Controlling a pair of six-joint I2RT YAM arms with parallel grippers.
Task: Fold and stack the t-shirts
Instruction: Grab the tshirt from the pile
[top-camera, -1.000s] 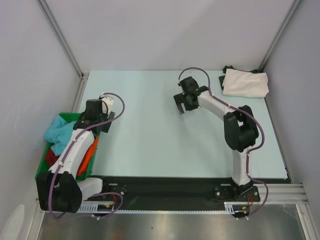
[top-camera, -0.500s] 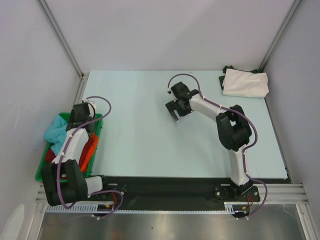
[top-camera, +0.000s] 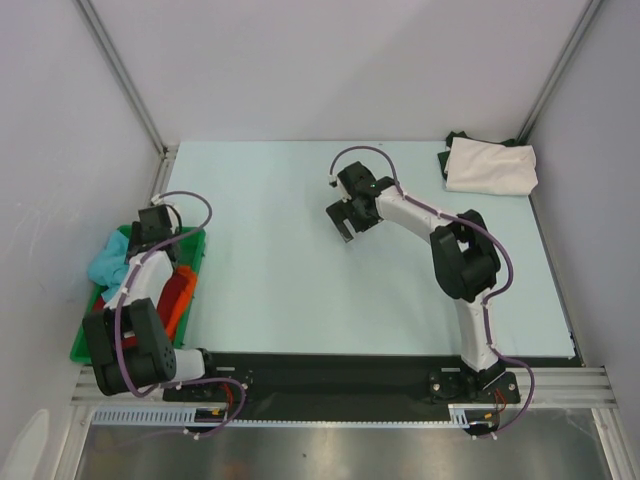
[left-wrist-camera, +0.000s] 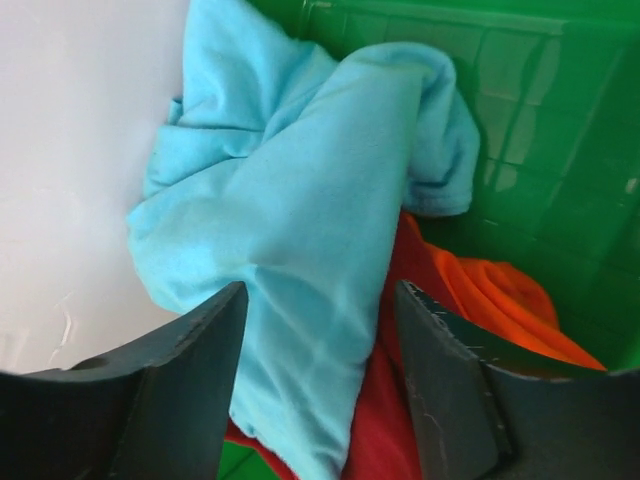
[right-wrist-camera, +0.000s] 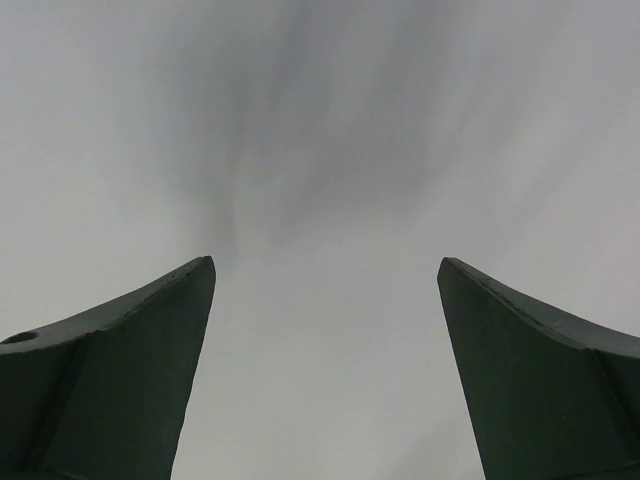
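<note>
A turquoise t-shirt (left-wrist-camera: 300, 170) lies crumpled on top of a dark red t-shirt (left-wrist-camera: 405, 400) and an orange t-shirt (left-wrist-camera: 510, 300) in the green bin (left-wrist-camera: 560, 120). My left gripper (left-wrist-camera: 320, 288) is open just above the turquoise cloth and holds nothing. In the top view the left gripper (top-camera: 150, 228) hangs over the bin's far end, with the turquoise shirt (top-camera: 105, 265) beside it. A folded cream-white t-shirt (top-camera: 490, 165) lies at the table's back right. My right gripper (top-camera: 345, 222) is open and empty over the bare table middle, with only table between its fingers (right-wrist-camera: 150, 340).
The green bin (top-camera: 197, 240) stands on the table's left edge, against the left wall. A dark cloth (top-camera: 456, 137) peeks from under the cream-white shirt. Metal frame posts stand at the back corners.
My left arm has swung left from beside the bin to over it. My right gripper has moved a little left over the table.
</note>
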